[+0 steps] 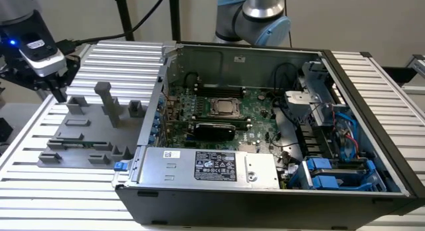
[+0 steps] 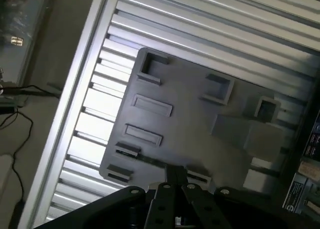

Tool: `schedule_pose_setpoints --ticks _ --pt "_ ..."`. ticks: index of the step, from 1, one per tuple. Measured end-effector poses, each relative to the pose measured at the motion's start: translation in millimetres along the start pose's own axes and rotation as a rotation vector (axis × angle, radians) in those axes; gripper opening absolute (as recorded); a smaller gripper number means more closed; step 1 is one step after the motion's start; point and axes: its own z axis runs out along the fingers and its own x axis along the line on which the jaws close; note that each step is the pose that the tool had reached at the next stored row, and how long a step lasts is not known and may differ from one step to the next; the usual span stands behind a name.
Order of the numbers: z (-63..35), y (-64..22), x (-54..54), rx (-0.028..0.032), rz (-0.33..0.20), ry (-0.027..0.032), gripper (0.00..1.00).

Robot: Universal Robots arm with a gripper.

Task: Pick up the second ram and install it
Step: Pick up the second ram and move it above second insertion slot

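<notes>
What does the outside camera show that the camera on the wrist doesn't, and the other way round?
Exterior view adds: the motherboard in the open case, and blue drive bays. Wrist view adds: the floor beside the table, with loose cables. Both share: the gripper, shut, by the grey fixture plate, and the ram lying on that plate.

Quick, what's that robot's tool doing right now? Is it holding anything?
Tool: closed, holding nothing.
The slim green circuit-board strip lies apart from it on the grey plastic fixture plate.
</notes>
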Motion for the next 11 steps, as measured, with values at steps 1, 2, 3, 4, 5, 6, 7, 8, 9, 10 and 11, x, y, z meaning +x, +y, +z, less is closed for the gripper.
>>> schedule_pose_setpoints --ticks 1,2,3,4,5,6,7,8,9,10,11 --pt "0.7 0.0 0.0 -0.0001 -0.018 0.0007 0.0" --pt "1.4 0.0 0.0 -0.0002 -0.036 0.0014 0.0" --pt "2.2 -0.1 0.0 -0.0003 -0.054 0.0021 0.0" --pt "2.9 -0.1 0.0 -0.0004 -0.074 0.0031 0.0" --pt "3.5 -0.1 0.0 -0.0004 -0.091 0.0039 0.0" --pt "4.2 -0.1 0.0 -0.0005 -0.11 0.0046 0.0" --pt "4.8 -0.2 0.0 -0.0005 -0.127 0.0053 0.0" --pt "5.4 -0.2 0.1 -0.0005 -0.145 0.006 0.0" --pt "6.1 -0.2 0.0 -0.0005 -0.163 0.0066 0.0" --pt "6.7 -0.3 0.0 -0.0005 -0.181 0.0074 0.0" --pt "7.4 -0.3 0.0 -0.0005 -0.2 0.0081 0.0"
